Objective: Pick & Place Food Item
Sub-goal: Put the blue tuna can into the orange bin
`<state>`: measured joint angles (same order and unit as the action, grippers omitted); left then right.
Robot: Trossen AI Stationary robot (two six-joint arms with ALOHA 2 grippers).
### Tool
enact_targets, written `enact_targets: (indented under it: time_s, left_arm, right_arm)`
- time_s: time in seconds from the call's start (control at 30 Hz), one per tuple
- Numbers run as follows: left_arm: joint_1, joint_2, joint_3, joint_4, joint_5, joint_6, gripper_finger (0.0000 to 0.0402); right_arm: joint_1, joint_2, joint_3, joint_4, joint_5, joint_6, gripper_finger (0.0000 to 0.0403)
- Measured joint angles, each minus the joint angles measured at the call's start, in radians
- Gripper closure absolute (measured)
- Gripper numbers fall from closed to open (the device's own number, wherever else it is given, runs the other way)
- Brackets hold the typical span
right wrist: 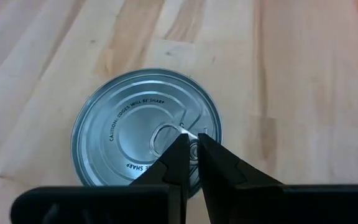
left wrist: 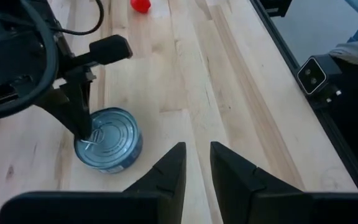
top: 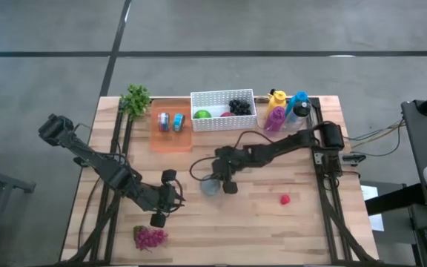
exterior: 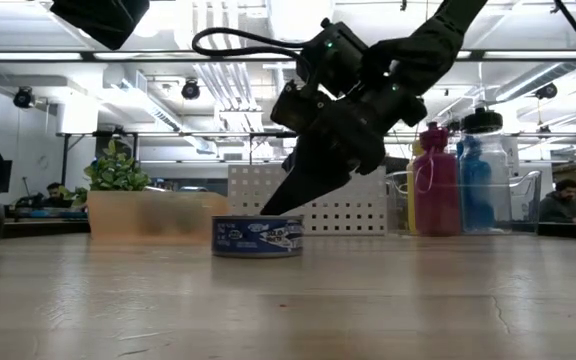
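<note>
Tin can [right wrist: 145, 127] sits flat on the wooden table [top: 273, 215], not yet lifted; the right gripper [right wrist: 190, 144] pinches its pull tab [right wrist: 169, 134] between closed fingers. Lifting and placing remain. Nearby, the left gripper [left wrist: 196, 163] hovers, fingers slightly apart and empty. Beyond lies a bright lab room.

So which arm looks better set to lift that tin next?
The right one, I'd judge. Its end effector is shut on the pull tab of the can. The left end effector hangs beside the can, holding nothing.
</note>
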<state>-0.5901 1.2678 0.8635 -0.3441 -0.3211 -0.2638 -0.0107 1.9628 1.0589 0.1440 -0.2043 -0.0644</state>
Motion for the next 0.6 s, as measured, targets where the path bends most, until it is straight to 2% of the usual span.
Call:
enact_targets:
  time_s: [0.17, 0.5, 0.6]
  left_arm:
    - [0.000, 0.000, 0.000, 0.000, 0.000, -0.002, 0.0323]
    - [0.011, 0.000, 0.000, 0.001, -0.032, -0.043, 0.0323]
    - [0.022, 0.007, 0.000, 0.003, -0.050, -0.055, 0.0323]
  right_arm:
    - [0.010, -0.067, -0.005, -0.046, 0.009, -0.026, 0.0375]
    - [0.068, -0.284, -0.028, -0.100, 0.002, -0.058, 0.0374]
    - [0.098, -0.357, -0.050, -0.113, 0.037, -0.063, 0.0374]
